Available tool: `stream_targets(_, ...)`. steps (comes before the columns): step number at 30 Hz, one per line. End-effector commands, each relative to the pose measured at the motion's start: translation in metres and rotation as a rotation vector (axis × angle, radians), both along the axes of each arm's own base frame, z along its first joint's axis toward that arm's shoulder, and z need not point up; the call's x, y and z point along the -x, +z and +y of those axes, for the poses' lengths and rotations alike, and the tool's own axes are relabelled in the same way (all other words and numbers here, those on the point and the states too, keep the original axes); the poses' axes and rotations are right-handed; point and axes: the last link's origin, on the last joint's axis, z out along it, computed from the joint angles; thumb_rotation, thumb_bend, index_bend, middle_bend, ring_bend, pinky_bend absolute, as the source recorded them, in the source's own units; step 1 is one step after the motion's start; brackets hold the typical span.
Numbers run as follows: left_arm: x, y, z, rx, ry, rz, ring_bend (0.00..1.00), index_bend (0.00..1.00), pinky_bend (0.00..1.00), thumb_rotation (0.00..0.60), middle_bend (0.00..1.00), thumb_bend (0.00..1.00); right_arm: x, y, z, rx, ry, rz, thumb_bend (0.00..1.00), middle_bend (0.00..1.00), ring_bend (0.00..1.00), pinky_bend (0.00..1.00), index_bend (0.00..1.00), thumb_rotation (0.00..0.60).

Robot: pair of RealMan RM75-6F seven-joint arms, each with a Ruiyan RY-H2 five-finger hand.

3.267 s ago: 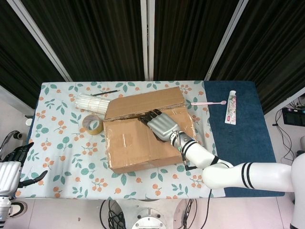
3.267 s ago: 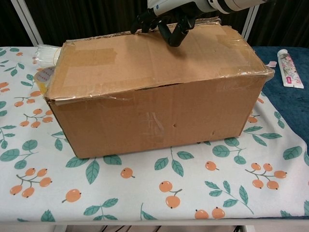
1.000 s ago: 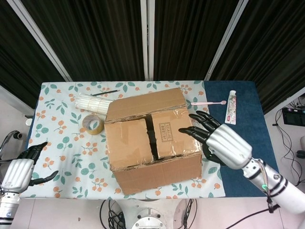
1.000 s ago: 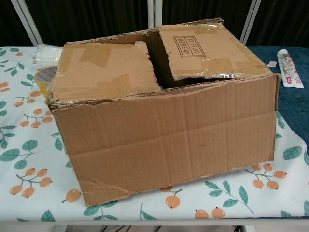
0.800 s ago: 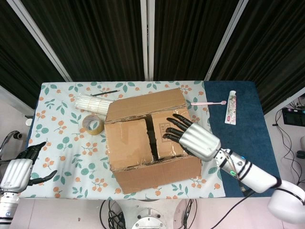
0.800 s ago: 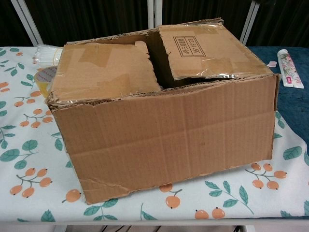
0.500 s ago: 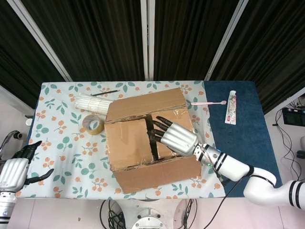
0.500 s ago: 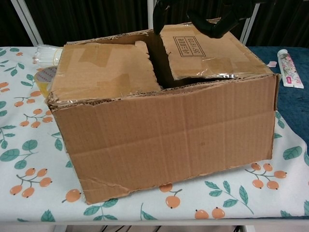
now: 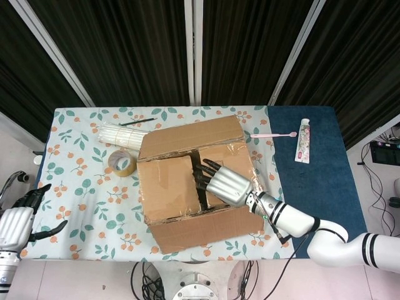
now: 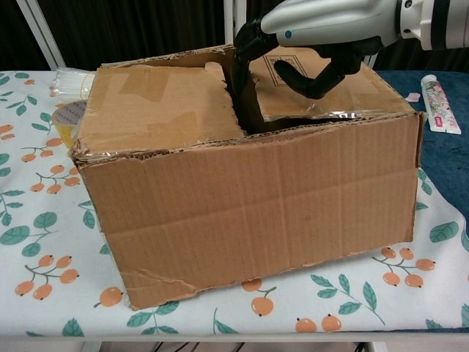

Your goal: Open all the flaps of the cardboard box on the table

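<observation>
The cardboard box [image 9: 197,181] sits mid-table on the floral cloth. Its far flap [image 9: 190,134] is folded outward behind the box and its near flap [image 10: 256,213] hangs down over the front. The two inner flaps, left [image 9: 167,187] and right [image 9: 234,156], still lie flat with a dark gap between them. My right hand [image 9: 224,181] lies over the right inner flap; its dark fingers [image 10: 242,48] dip into the gap at that flap's edge, spread and curled, and the flap is not lifted. My left hand [image 9: 15,222] hovers open off the table's near-left corner.
A tape roll [image 9: 122,162], a bundle of white sticks [image 9: 119,134] and a pen [image 9: 137,121] lie left of and behind the box. On the blue cloth [image 9: 312,181] to the right are a pink toothbrush [image 9: 273,134] and a toothpaste tube [image 9: 303,140].
The near flap, flat 3.3 s ago, now hangs open. Over the last second my right hand swung in from the box's right side onto the right inner flap, fingers dropping into the gap.
</observation>
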Motion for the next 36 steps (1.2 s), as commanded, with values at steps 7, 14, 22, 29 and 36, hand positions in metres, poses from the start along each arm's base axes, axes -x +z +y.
stream_targets(7, 0.001, 0.0, -0.002, 0.006, 0.003, 0.002, 0.13, 0.08, 0.24, 0.251, 0.14, 0.14, 0.004, 0.009, -0.003, 0.057, 0.018, 0.018, 0.83, 0.27, 0.0, 0.0, 0.36, 0.6)
stream_targets(14, 0.002, -0.002, 0.002, -0.006, 0.006, -0.015, 0.13, 0.08, 0.24, 0.247, 0.14, 0.15, 0.003, 0.035, 0.0, 0.124, 0.024, 0.001, 0.83, 0.33, 0.0, 0.0, 0.4, 0.6)
stream_targets(22, 0.001, -0.005, 0.003, 0.01, 0.007, -0.013, 0.13, 0.08, 0.24, 0.249, 0.14, 0.15, 0.008, 0.076, 0.009, 0.192, -0.015, -0.042, 0.83, 0.34, 0.0, 0.0, 0.4, 0.6)
stream_targets(29, -0.005, -0.006, 0.006, 0.021, -0.003, -0.01, 0.13, 0.08, 0.24, 0.246, 0.14, 0.15, 0.026, 0.12, 0.019, 0.239, -0.091, -0.123, 0.82, 0.34, 0.0, 0.0, 0.4, 0.6)
stream_targets(36, -0.014, -0.011, 0.008, 0.04, -0.015, 0.001, 0.13, 0.08, 0.24, 0.248, 0.14, 0.15, 0.052, 0.156, 0.031, 0.277, -0.129, -0.186, 0.81, 0.34, 0.0, 0.0, 0.4, 0.6)
